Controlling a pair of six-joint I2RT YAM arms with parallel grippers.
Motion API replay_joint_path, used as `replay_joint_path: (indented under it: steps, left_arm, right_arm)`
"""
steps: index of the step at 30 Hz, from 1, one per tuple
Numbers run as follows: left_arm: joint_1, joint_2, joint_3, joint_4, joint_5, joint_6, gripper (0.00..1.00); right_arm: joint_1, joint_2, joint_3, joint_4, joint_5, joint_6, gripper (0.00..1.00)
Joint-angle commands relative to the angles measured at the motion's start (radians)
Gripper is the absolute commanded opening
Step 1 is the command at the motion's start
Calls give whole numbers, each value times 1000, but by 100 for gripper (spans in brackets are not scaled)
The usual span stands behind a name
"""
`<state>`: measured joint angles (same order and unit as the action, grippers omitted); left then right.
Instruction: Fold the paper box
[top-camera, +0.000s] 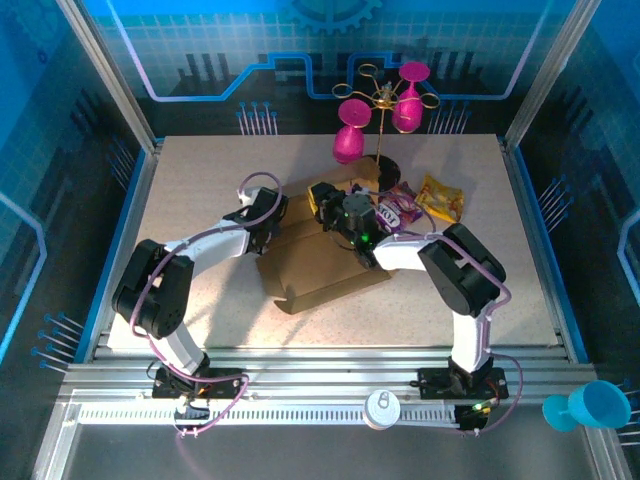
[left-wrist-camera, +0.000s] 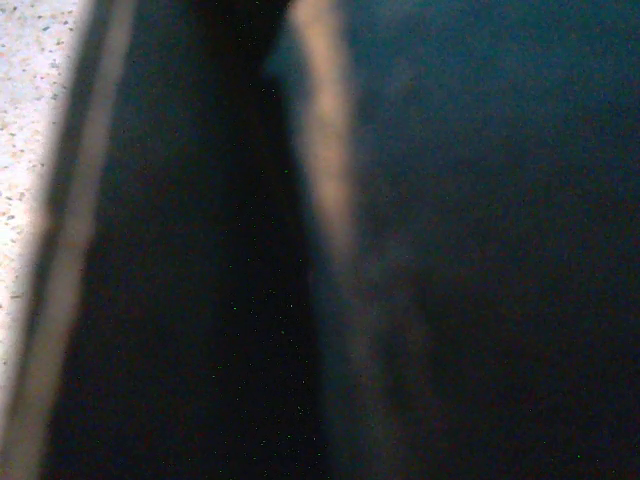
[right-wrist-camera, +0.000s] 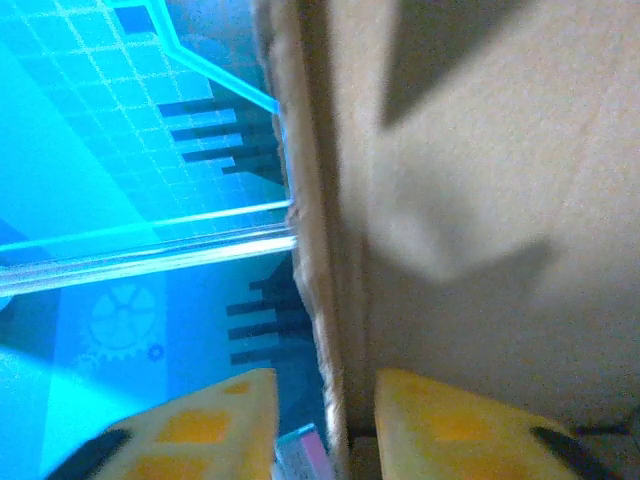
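The paper box (top-camera: 325, 270) is brown cardboard, partly folded, lying mid-table. My left gripper (top-camera: 263, 228) is at the box's left flap; whether it holds the flap cannot be told. The left wrist view is dark and blurred, with a pale cardboard edge (left-wrist-camera: 320, 150) running down it and my fingers hidden. My right gripper (top-camera: 338, 215) is at the box's far edge. In the right wrist view its yellow fingers (right-wrist-camera: 215, 420) stand apart on either side of an upright cardboard wall (right-wrist-camera: 480, 200). A gap shows left of the wall, so the right gripper (right-wrist-camera: 325, 400) is open.
Behind the box a gold rack (top-camera: 380, 100) holds pink goblets. A purple snack packet (top-camera: 403, 208) and a yellow one (top-camera: 440, 198) lie just right of the right gripper. A blue cup (top-camera: 600, 405) sits off the table at the lower right.
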<state>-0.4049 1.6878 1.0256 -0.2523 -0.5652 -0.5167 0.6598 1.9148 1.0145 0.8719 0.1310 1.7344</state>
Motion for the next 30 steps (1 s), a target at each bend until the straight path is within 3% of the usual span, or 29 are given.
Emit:
replay_joint_path:
  steps: [1,6,10,18,22,30]
  left_arm:
    - [3,-9,16,-50,-57,69,0]
    - [8,-50,9,-45,-64,116,0]
    - [21,-83,1,-50,-47,145,0]
    - [53,-165,11,-76,10,208,0]
    - [65,-200,44,-113,53,233,0]
    - [93,-245,112,-213,129,236,0]
  right_arm:
    - [11,-100,14,-109,43,-28,46]
    - [20,-250,26,-354,97,-65,64]
    - [31,-350,26,-496,123,-84,69]
    - [-11,-513,3,-695,142,-154,66]
    - [-103,-562,59,-879,88,-306,58]
    - [-212,-551,182,-1045,-24,-561,56]
